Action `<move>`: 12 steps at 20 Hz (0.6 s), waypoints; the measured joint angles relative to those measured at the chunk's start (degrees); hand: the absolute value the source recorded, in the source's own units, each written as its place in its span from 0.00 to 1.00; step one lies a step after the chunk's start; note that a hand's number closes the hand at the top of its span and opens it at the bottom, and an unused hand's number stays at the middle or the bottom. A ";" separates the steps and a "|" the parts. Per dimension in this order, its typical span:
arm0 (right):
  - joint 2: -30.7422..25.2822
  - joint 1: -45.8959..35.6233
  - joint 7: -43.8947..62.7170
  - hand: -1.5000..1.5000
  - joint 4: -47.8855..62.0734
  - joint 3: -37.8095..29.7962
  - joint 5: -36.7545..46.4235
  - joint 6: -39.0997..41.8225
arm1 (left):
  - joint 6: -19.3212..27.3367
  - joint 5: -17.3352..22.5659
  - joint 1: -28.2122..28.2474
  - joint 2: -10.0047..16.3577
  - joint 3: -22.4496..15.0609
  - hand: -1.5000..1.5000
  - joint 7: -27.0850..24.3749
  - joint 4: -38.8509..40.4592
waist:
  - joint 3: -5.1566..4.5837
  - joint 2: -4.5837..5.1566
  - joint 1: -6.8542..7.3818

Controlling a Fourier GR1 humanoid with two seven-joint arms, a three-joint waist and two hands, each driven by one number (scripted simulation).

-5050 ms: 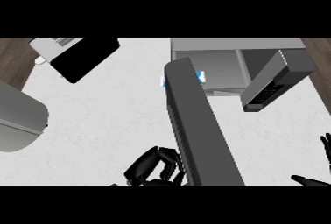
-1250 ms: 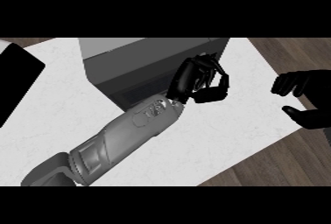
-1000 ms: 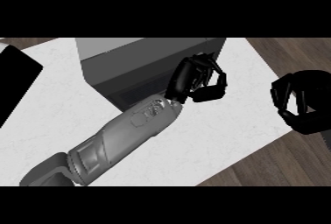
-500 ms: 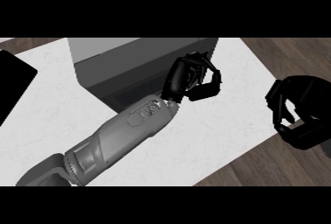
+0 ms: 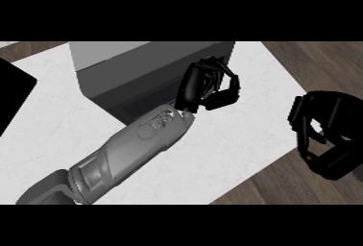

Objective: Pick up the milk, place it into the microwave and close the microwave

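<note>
Here, the head view looks steeply down on the white counter (image 5: pixel 234 144), with one arm entering from the lower left and the other from the right edge. The microwave (image 5: pixel 142 60) stands at the counter's far side, its pale grey top uppermost and its dark front face flush with the body. The left forearm (image 5: pixel 135 144) runs diagonally from the lower left up to the microwave's front right corner. There the left hand (image 5: pixel 209 89) sits against the corner, its fingers curled in toward the thumb with nothing visible between them. The right hand (image 5: pixel 326 137) hangs well apart at the right, over the counter's edge and the wooden floor (image 5: pixel 315 55), fingers likewise curled round an empty gap. A flat black object (image 5: pixel 10 96) lies at the left edge. The milk's place cannot be told from this view.
</note>
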 measured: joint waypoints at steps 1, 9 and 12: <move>-0.06 0.09 0.12 1.00 -0.49 0.08 -0.13 0.00 | 0.18 0.04 0.05 0.01 0.02 1.00 -0.14 -0.01 | -0.01 0.00 -0.07; -0.75 3.71 3.82 1.00 -3.64 5.44 -0.90 2.32 | -0.37 8.33 1.00 -3.94 7.21 1.00 2.73 -2.41 | -0.60 1.26 2.29; -0.46 5.50 4.46 1.00 -5.21 6.87 -1.46 2.43 | -3.42 11.92 1.53 -4.12 8.30 1.00 3.20 -3.40 | -0.56 1.20 3.01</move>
